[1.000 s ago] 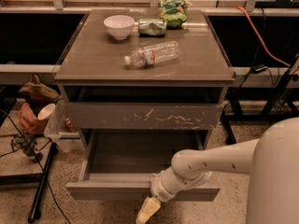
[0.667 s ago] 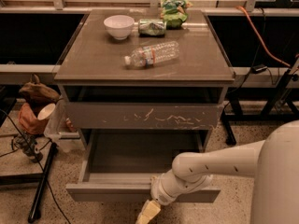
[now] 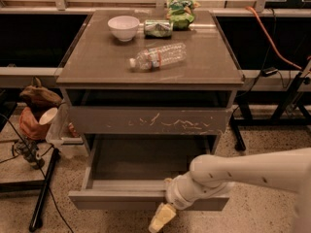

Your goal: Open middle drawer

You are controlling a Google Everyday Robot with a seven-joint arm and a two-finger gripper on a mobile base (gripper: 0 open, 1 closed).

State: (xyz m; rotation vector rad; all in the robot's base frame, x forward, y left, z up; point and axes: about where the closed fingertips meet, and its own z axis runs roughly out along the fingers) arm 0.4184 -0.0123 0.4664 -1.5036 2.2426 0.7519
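Observation:
The middle drawer (image 3: 116, 199), with a plain grey-brown front, stands pulled far out below the scratched front (image 3: 148, 120), and its inside looks empty. My gripper (image 3: 161, 218), cream-coloured, hangs at the lower edge of the open drawer's front, right of its middle. My white arm (image 3: 243, 176) reaches in from the right and covers the right part of that front. No drawer shows below the open one.
On the cabinet top lie a white bowl (image 3: 123, 27), a can (image 3: 158, 28), a green bag (image 3: 181, 11) and a plastic bottle (image 3: 158, 56). A stand leg (image 3: 43, 193) and cables are on the floor at left, and an orange cable (image 3: 272, 38) at right.
The drawer front has stayed in the same place. My gripper and arm stay at its front edge, shifted only a little.

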